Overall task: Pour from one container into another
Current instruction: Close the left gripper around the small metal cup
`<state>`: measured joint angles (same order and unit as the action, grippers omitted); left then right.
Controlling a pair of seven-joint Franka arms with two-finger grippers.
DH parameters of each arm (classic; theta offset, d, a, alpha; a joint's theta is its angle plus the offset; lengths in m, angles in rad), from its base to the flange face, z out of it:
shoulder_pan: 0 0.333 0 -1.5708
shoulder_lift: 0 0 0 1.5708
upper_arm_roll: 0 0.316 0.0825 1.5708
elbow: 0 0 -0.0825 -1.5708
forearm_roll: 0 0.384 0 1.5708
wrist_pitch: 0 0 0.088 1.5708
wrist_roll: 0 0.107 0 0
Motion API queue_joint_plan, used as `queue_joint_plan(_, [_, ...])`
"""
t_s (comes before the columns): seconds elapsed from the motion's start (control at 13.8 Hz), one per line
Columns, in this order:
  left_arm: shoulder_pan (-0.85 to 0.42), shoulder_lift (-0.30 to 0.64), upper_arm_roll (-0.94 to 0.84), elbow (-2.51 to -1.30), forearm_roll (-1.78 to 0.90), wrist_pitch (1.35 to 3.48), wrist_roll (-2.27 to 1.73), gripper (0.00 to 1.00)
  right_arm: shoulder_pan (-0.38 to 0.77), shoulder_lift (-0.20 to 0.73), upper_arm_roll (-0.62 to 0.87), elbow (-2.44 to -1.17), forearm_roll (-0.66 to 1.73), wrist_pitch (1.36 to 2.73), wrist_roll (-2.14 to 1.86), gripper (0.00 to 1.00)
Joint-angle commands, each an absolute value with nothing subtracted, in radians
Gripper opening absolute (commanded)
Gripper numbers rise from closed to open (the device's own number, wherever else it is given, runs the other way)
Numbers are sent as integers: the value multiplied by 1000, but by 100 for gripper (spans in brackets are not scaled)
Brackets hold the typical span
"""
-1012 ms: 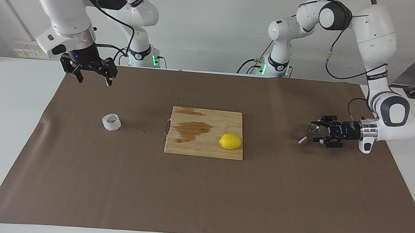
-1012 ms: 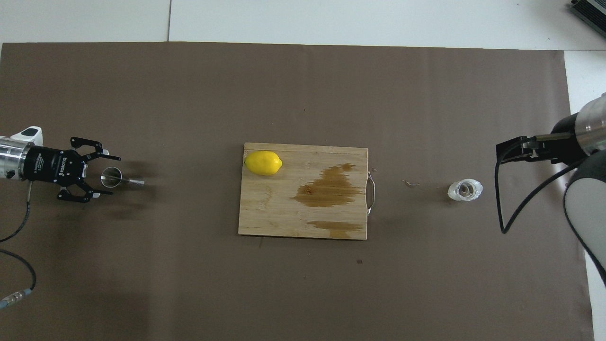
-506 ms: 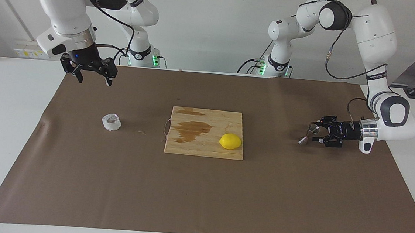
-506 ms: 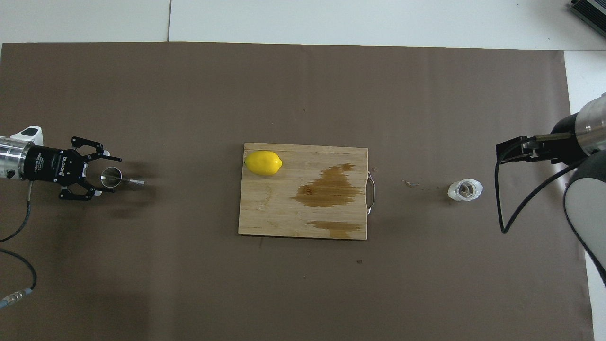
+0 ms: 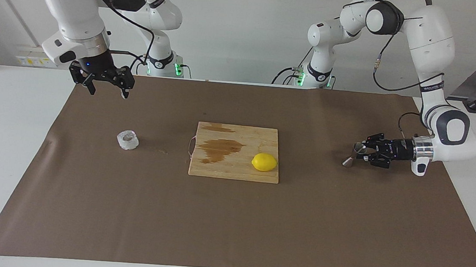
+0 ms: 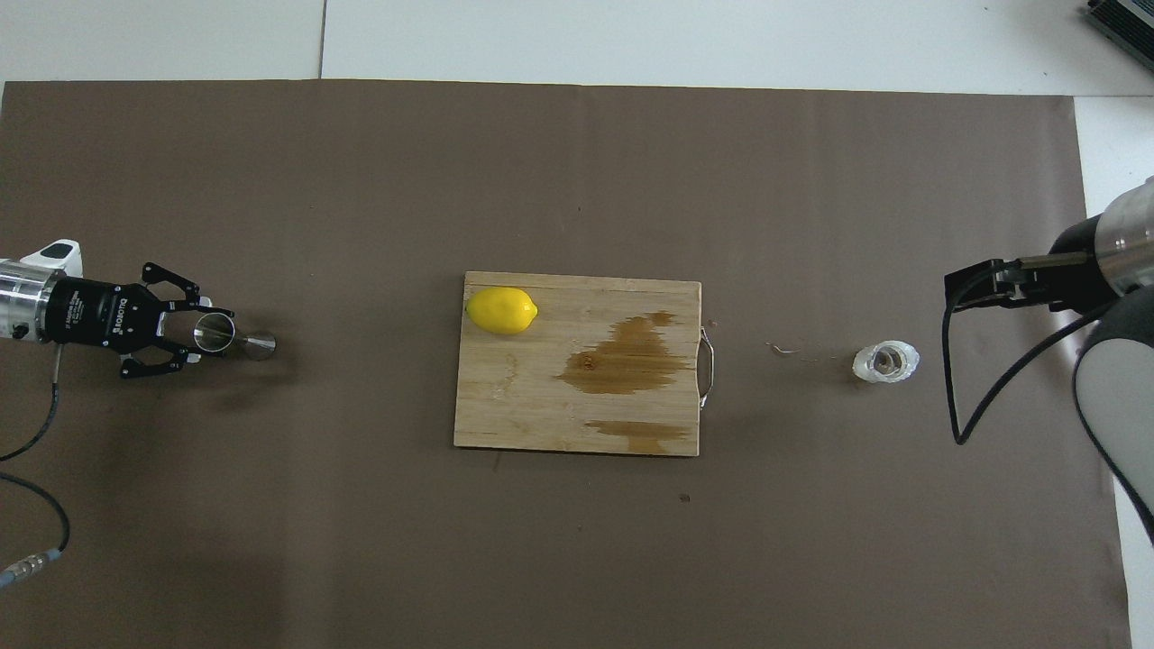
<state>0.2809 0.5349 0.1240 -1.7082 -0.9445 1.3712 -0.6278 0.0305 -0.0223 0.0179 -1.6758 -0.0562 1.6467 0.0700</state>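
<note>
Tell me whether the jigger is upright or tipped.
Upright. The jigger stands upright, one cone's open mouth up by the left gripper, whose jaws are shut on it, the other cone low toward the mat.

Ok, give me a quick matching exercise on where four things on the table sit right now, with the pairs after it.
Things:
1. lemon
2. steel jigger
3. whitish cup
4. right gripper

Places:
a. alone on the brown mat, toward the right arm's end
b. on the cutting board
c. up in the air with fingers open
d. in the left gripper, upright

Pairs: 1-b, 2-d, 3-a, 4-c
</note>
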Motion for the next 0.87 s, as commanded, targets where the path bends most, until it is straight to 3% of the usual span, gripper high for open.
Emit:
queue_joint_plan(0.0, [285,523,124,-1726,-968,1361,-640,10,14,-48,26,-1706,-29,1663,74,100])
queue_joint_plan(0.14, [282,522,121,-1726,-982,1347,-640,0,14,-48,26,-1706,-29,1663,74,100])
queue_joint_plan(0.58, [189,456,107,-1739,-1040,1322,-817,0,14,-48,26,-1706,-29,1661,74,100])
queue_joint_plan(0.79, [98,378,109,-1819,-1117,1354,-906,0,14,-48,26,-1706,-29,1661,74,100])
